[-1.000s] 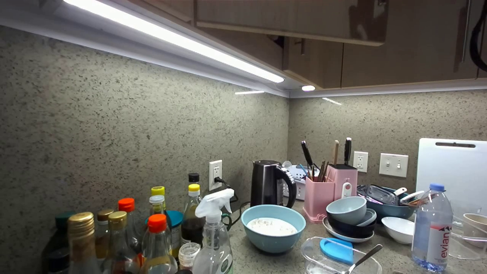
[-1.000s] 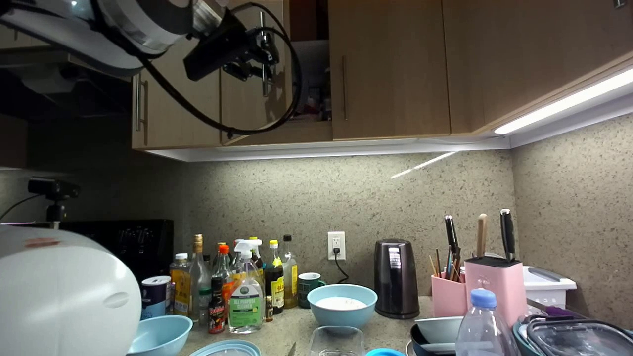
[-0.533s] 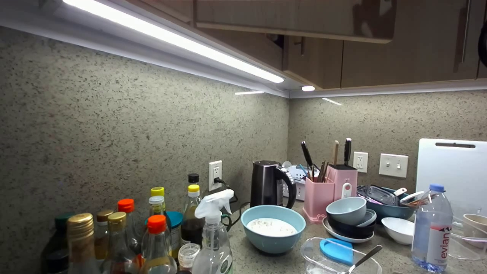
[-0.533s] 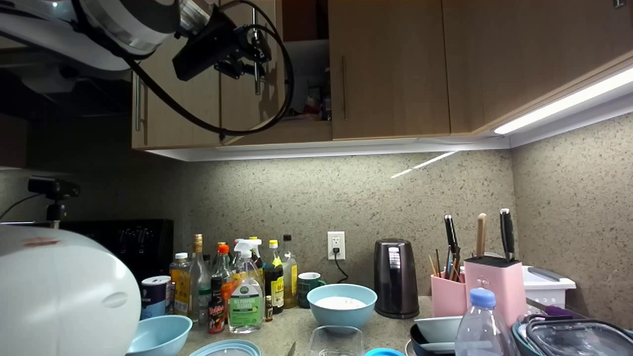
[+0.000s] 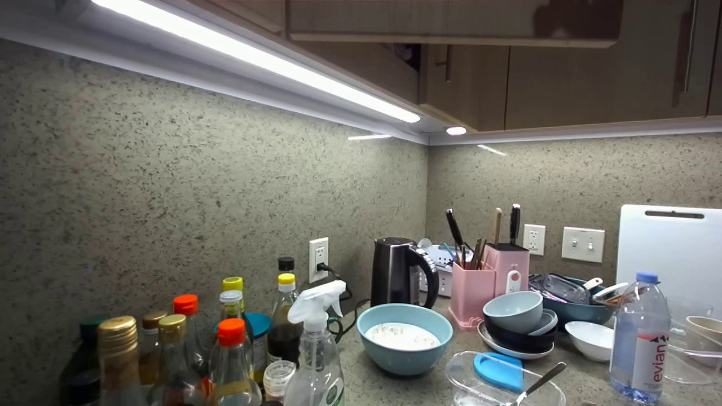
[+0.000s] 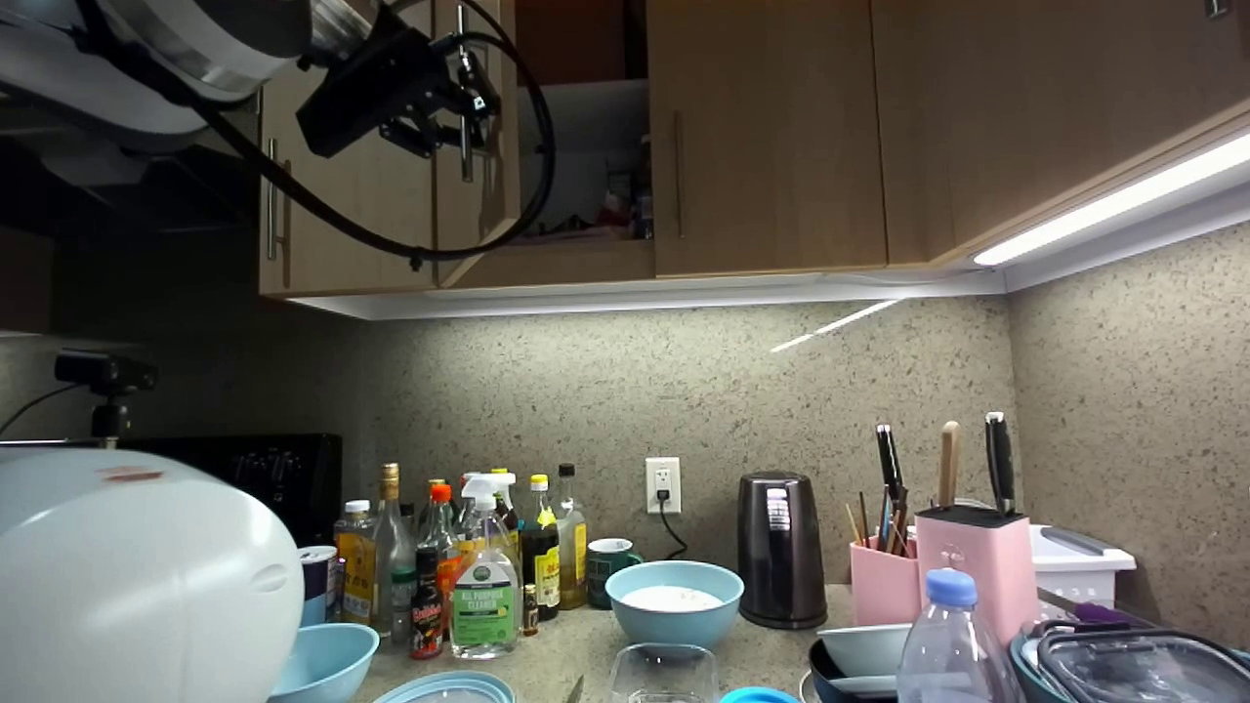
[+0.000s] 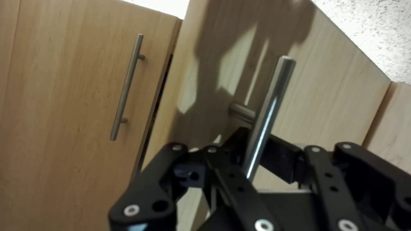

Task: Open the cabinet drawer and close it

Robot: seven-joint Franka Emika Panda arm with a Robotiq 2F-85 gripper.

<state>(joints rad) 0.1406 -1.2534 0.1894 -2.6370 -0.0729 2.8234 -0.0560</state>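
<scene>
Currently, we are gripping the silver bar handle (image 7: 272,102) of the cabinet door (image 7: 321,93). In the wrist view, the fingers (image 7: 284,158) of the gripper (image 7: 260,149) are enclosing the handle from opposite sides, brought together so that only the handle is occupying the gap. One end of the handle is projecting past the fingers, and a mounting post (image 7: 241,111) is joining it to the door just beside them. The door is standing directly ahead of the gripper, and a dark shadow (image 7: 212,106) is falling across its face.

In both exterior views, we are observing the door standing open at an angle to the cabinet front (image 6: 586,261). Just past the door's free edge from the gripper, the cabinet interior (image 6: 586,117) is showing; the items within (image 6: 620,205) are appearing too small to identify. To the left of the gripper in the wrist view, a neighboring door (image 7: 70,106) is carrying its own bar handle (image 7: 127,86), clear of the fingers.

In an exterior view, the arm (image 6: 186,49) is extending behind the gripper, and a black cable (image 6: 415,253) is looping below it. Well below the gripper, the counter (image 6: 566,644) is supporting bottles (image 6: 543,566), a spray bottle (image 6: 485,605), a light blue bowl (image 6: 674,625) with white contents (image 6: 672,598) and a dark kettle (image 6: 781,557).
</scene>
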